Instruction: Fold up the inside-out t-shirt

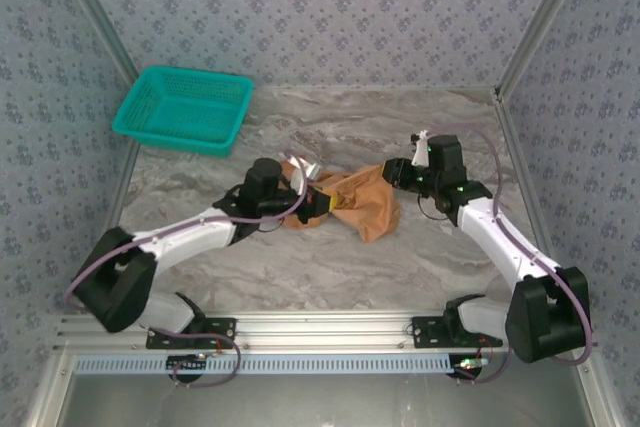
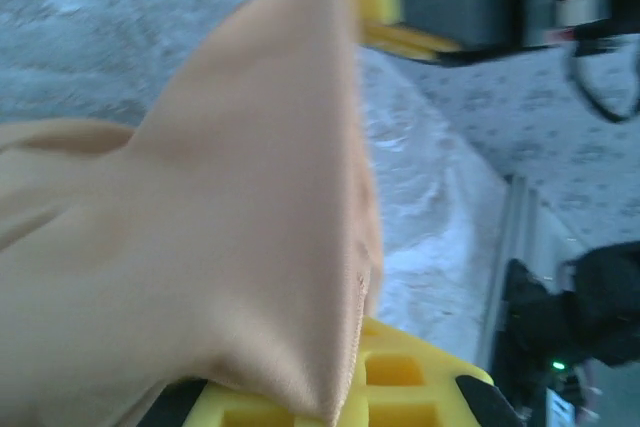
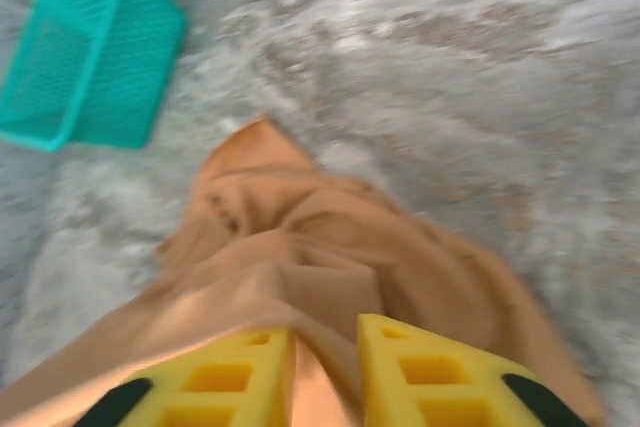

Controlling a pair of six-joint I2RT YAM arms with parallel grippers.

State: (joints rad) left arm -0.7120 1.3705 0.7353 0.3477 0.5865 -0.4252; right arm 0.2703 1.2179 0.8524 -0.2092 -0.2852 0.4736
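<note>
Top view: the inside-out t-shirt (image 1: 362, 203) lies bunched at the middle of the counter (image 1: 400, 267), strung between my 2 arms and well apart from the teal basket (image 1: 185, 107) at the far left corner. Left wrist view: my left jaws appear clamped on a fold of the cloth, which drapes over their yellow fingers (image 2: 410, 387); blur makes the pinch hard to confirm. Right wrist view: my right jaws stand slightly apart, their 2 fingers (image 3: 440, 377) flanking a ridge of cloth lying in the gap.
</note>
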